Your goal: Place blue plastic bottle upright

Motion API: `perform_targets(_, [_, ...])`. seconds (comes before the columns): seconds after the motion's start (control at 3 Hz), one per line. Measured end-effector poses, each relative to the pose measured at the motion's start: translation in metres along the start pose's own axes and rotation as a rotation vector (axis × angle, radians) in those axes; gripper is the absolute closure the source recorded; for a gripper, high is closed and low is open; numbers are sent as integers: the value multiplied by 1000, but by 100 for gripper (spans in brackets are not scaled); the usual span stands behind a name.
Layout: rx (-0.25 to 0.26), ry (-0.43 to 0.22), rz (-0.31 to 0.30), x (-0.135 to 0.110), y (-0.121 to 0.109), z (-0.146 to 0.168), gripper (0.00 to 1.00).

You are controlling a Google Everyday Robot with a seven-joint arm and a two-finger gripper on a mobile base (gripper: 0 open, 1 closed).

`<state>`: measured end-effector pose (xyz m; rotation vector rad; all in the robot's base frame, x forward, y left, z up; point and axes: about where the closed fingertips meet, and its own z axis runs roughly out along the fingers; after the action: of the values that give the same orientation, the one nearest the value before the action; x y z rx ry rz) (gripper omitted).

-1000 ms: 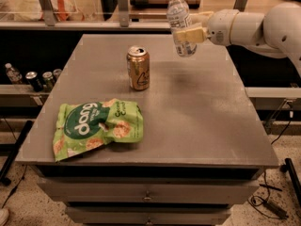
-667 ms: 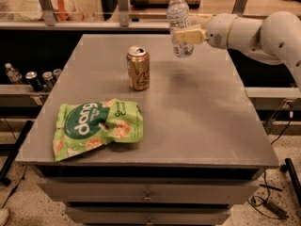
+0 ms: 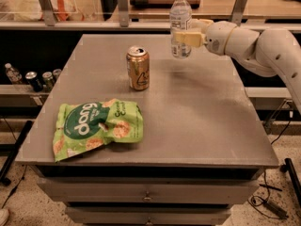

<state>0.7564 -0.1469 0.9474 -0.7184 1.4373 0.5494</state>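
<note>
The blue plastic bottle (image 3: 180, 22) is a clear bottle with a white cap and pale label. It stands upright in the air above the far part of the grey table (image 3: 197, 121). My gripper (image 3: 184, 38) comes in from the right on a white arm and is shut on the bottle's middle. The bottle's base hangs just above the table top, to the right of and behind the gold can (image 3: 138, 68).
A green snack bag (image 3: 96, 126) lies at the table's front left. Dark cans and a small bottle (image 3: 33, 77) stand on a low shelf at the left. A counter with posts runs behind the table. Drawers sit under the table's front edge.
The gripper has moved a little down with the bottle, and the bottle now stands more upright.
</note>
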Motion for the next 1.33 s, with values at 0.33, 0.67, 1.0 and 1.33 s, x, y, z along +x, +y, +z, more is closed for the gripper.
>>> perform_targets(0.33, [19, -8, 13, 8, -3, -1, 100])
perform_targets(0.67, [33, -6, 20, 15, -5, -2, 100])
perform_targets(1.0, [43, -4, 29, 24, -7, -2, 100])
perform_targets(1.33, [49, -2, 33, 31, -8, -1, 84])
